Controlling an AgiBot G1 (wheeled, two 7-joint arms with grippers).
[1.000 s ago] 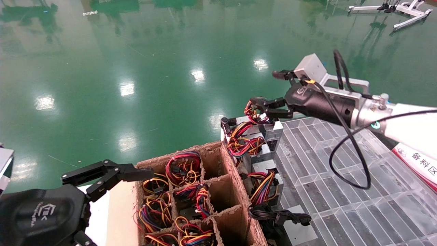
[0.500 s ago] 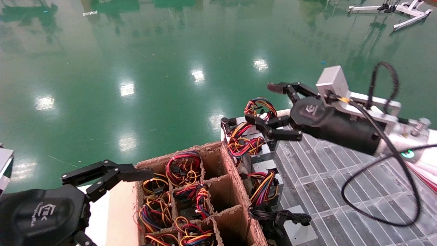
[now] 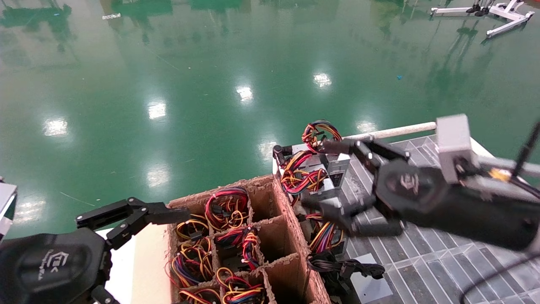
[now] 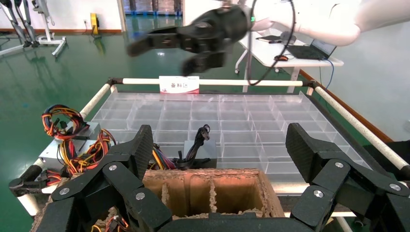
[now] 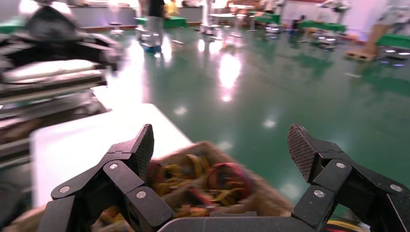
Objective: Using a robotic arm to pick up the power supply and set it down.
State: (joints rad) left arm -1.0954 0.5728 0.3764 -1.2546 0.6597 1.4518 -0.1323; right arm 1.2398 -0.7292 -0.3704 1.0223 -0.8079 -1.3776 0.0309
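The power supply stands at the far end of a row along the clear tray's left edge, its red, yellow and purple wire loop sticking up; the left wrist view shows it too. My right gripper on the white arm hovers just near of it over the row, blurred, open and empty. In its own view the right gripper looks onto a cardboard box of wired units. The right gripper also hangs high over the tray. My left gripper is parked open at the lower left.
A divided cardboard box holds several more wired units. Beside it lies the clear grid tray with a white rail at its far edge. A unit with black cables ends the row. Green floor lies beyond.
A second ago the right gripper was at the wire loop; it came off it open, then swung nearer and lower along the row. The power supply stayed put. The left arm has not moved.
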